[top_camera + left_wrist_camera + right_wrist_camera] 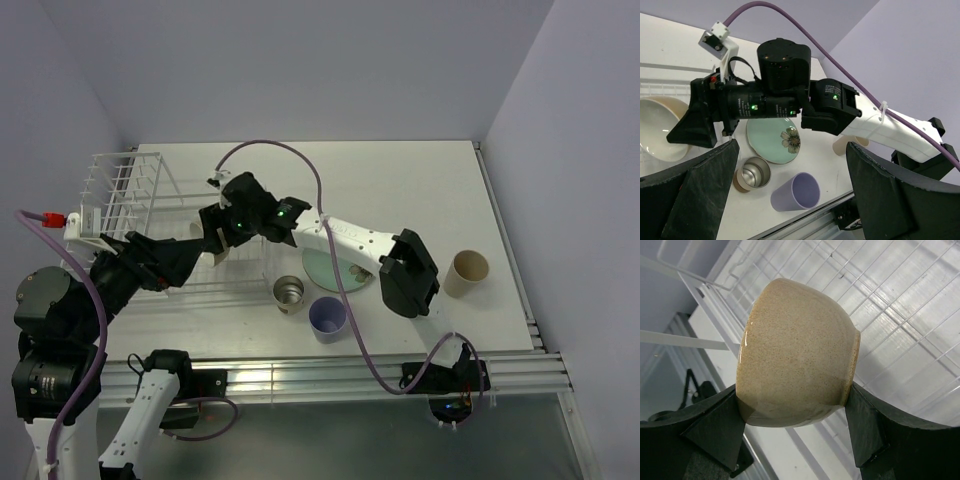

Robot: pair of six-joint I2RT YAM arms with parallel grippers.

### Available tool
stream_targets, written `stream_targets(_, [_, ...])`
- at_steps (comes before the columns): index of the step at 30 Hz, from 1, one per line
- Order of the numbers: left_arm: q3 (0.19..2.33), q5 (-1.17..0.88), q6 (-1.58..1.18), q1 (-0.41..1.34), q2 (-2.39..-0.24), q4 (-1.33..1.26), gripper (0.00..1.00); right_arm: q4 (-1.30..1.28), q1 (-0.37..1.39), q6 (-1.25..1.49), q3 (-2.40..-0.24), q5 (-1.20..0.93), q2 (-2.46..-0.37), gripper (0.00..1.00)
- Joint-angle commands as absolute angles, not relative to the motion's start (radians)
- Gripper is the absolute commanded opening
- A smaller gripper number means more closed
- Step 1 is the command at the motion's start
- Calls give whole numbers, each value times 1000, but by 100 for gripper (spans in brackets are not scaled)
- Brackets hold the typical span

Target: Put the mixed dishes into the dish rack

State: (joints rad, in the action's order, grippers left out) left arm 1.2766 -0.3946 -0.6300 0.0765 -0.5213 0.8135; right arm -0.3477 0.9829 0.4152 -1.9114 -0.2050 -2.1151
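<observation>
My right gripper [795,410] is shut on the cream bowl [797,352], which it holds on its side over the wire floor of the white dish rack [900,315]. From above, the bowl [200,232] hangs inside the rack [120,190] near its right end. My left gripper [792,147] is open and empty, hovering above the table by the rack's front. Below it lie the pale green flower plate [771,140], the small steel cup [752,173] and the lavender cup [797,192], which stands upright. The beige tumbler [467,272] stands at the right.
The right arm [350,245] reaches across the plate [335,265] toward the rack. The steel cup [289,292] and lavender cup [327,318] sit close to the table's front edge, beside the metal rail [300,375]. Walls enclose the table on three sides.
</observation>
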Motion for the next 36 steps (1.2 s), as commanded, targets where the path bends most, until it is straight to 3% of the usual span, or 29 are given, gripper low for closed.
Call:
stream_targets(1, [1270, -387, -611, 80, -525, 795, 95, -353, 1005, 330, -2019, -106, -2115, 0])
stream_targets(21, [1221, -403, -620, 80, -514, 770, 95, -497, 1091, 94, -2232, 288, -2278, 0])
stream_targets(36, [1212, -407, -612, 80, -523, 756, 95, -451, 1109, -67, -2244, 491, -2324, 0])
